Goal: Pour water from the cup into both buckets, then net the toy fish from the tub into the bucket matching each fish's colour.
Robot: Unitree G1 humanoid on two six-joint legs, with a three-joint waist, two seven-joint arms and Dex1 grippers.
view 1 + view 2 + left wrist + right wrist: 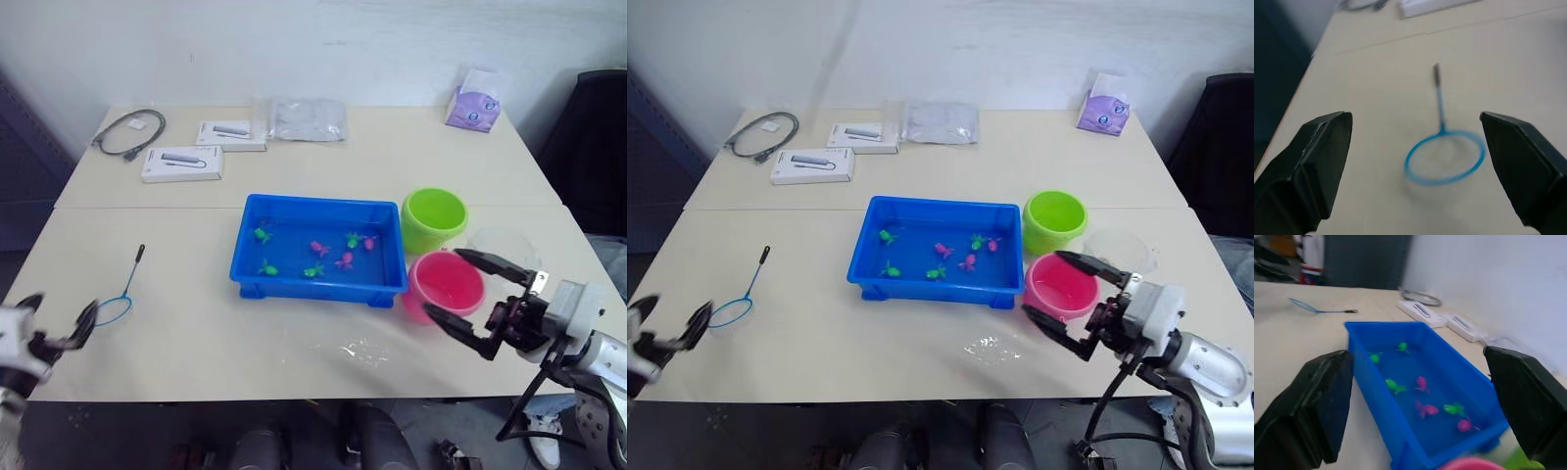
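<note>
Hard to see: the cup (1120,245) was see-through, faint beside the pink bucket (1061,286).
Claws: left claw (1418,161) wide; right claw (468,294) wide, both empty.

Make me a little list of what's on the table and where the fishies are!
tub: blue, mid-table, holds water
toy fish: seven in the tub, four green, three pink
green bucket: right of the tub
pink bucket: in front of the green one
cup: clear, right of the buckets
net: flat on the table, left side
left tool: open, near the net
right tool: open, by the pink bucket
</note>
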